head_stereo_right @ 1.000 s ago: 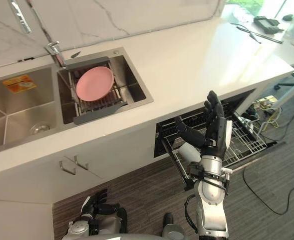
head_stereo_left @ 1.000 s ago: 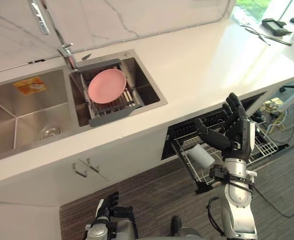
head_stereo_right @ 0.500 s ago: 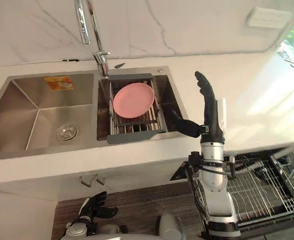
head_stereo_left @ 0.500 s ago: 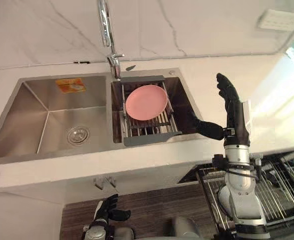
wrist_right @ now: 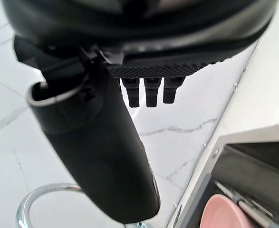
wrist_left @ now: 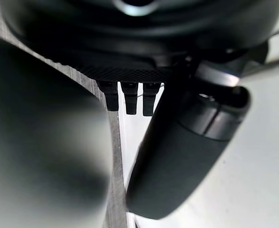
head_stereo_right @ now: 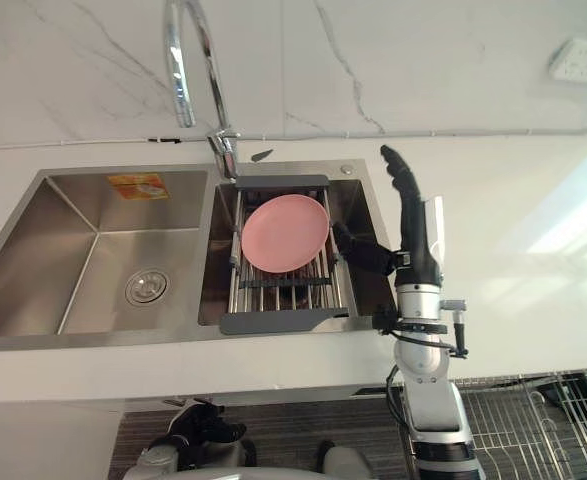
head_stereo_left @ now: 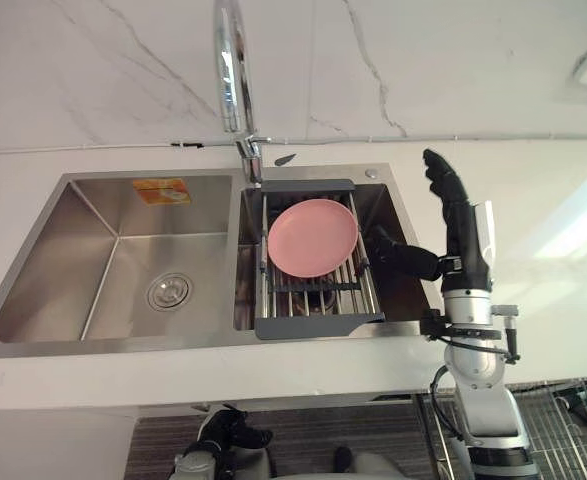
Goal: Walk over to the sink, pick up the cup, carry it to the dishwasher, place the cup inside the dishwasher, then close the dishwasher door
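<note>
Right hand (head_stereo_left: 459, 238) shifted from dishwasher rack (head_stereo_right: 533, 415) to sink (head_stereo_left: 68, 255) edge | fingers (head_stereo_left: 441, 176) straight | beside plate (head_stereo_left: 313, 237)

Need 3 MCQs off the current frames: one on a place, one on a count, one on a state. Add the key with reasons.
1. Where is the pink plate?
A. In the left basin.
B. On the grey rack in the right basin.
C. On the counter.

2. How many basins does the sink have?
A. Two.
B. One.
C. Three.

3. What state is the right hand in?
A. Shut on a cup.
B. Shut on the tap.
C. Open, holding nothing.

Key:
1 B, the plate lies on the rack's bars.
2 A, two steel basins sit side by side.
3 C, its fingers are straight and it is raised beside the sink.
</note>
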{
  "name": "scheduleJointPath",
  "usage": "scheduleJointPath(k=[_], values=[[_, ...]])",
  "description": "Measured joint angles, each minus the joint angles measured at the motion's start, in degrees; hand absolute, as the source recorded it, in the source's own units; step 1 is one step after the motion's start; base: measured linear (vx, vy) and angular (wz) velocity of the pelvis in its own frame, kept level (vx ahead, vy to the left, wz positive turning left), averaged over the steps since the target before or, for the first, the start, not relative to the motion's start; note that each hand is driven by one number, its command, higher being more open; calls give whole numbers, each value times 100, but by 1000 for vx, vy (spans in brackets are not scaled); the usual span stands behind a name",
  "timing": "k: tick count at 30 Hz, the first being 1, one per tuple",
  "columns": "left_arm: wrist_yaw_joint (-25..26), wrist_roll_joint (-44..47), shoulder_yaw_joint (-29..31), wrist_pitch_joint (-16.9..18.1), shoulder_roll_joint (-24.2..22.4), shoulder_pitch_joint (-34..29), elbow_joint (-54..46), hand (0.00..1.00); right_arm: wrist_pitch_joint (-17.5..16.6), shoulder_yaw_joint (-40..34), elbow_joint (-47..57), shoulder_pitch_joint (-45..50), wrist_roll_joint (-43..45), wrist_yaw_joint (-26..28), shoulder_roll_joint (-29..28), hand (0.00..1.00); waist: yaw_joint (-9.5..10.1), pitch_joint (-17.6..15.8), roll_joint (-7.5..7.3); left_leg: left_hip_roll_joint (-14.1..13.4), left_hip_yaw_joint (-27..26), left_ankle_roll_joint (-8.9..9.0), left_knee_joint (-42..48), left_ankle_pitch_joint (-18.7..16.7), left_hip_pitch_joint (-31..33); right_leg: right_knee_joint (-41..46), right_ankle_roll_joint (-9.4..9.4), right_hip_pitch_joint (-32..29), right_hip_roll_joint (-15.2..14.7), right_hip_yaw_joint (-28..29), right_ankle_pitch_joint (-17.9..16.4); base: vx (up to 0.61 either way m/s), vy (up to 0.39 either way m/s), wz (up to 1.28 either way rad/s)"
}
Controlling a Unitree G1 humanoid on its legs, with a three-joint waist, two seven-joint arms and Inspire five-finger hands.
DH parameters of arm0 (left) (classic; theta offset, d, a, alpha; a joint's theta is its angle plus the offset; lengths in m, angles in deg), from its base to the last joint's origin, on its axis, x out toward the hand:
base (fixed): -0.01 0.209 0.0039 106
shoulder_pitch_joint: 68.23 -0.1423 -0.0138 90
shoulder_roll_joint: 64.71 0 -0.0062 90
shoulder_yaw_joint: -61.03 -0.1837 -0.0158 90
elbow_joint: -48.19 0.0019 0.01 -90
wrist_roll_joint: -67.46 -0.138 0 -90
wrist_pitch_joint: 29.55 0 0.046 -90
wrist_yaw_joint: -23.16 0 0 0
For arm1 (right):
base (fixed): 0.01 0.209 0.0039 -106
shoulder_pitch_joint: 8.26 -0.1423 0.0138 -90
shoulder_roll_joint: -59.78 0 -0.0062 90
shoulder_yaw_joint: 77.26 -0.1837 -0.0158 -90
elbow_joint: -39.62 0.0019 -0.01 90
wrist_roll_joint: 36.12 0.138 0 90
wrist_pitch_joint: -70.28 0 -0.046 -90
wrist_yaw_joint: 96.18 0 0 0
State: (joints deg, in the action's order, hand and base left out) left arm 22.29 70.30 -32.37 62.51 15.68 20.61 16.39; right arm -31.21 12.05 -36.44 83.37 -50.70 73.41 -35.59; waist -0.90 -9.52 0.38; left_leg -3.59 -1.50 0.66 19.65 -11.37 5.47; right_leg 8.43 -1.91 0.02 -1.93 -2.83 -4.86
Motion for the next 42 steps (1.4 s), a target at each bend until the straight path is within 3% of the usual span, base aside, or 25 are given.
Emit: scheduleJointPath(k=[5, 10, 11, 20, 23, 31, 42], values=[[123, -58, -31, 55, 11, -3, 63, 90, -5, 130, 3, 270, 8, 227, 37, 90, -25, 5, -12, 56, -272, -58, -261, 135, -129, -479, -144, 128, -80, 262, 240, -79, 59, -26], [270, -65, -29, 218, 4, -58, 136, 90, 1, 117, 0, 675, -9, 386, 121, 90, -151, 7, -11, 54, -309, -2, -573, 378, -275, -747, -122, 222, -55, 293, 470, -34, -29, -6], [345, -76, -36, 443, -26, -86, 275, 90, 4, 126, -163, 807, -32, 498, 290, 90, -155, 103, 26, 57, -174, 56, -929, 609, -438, -1135, -41, 426, 35, 262, 701, 0, 0, 0], [338, -63, 94, 425, -55, -108, 278, 90, 33, 128, -373, 805, -33, 488, 251, 90, -146, 104, 42, 33, -175, 63, -979, 624, -549, -1142, -43, 517, 0, 227, 703, 0, 0, 0], [337, -51, 144, 415, -68, -125, 268, 90, 183, 127, -538, 804, -39, 439, 153, 90, -129, 105, 40, 36, -181, 64, -1074, 683, -627, -1142, -46, 552, -7, 221, 704, 0, 0, 0], [358, 175, 421, 473, -134, -246, 209, 90, 340, 94, -615, 777, -303, 277, 120, 90, 9, 199, 33, 36, -176, 81, -1271, 788, -767, -1142, -56, 613, -6, 198, 704, -27, -6, 1], [430, 173, 475, 597, -139, -339, 113, 90, 340, 93, -639, 241, -774, 241, 682, 90, 38, 233, -17, 65, -59, 106, -1527, 955, -794, -1137, -95, 596, -20, 74, 677, -20, -8, 5]])
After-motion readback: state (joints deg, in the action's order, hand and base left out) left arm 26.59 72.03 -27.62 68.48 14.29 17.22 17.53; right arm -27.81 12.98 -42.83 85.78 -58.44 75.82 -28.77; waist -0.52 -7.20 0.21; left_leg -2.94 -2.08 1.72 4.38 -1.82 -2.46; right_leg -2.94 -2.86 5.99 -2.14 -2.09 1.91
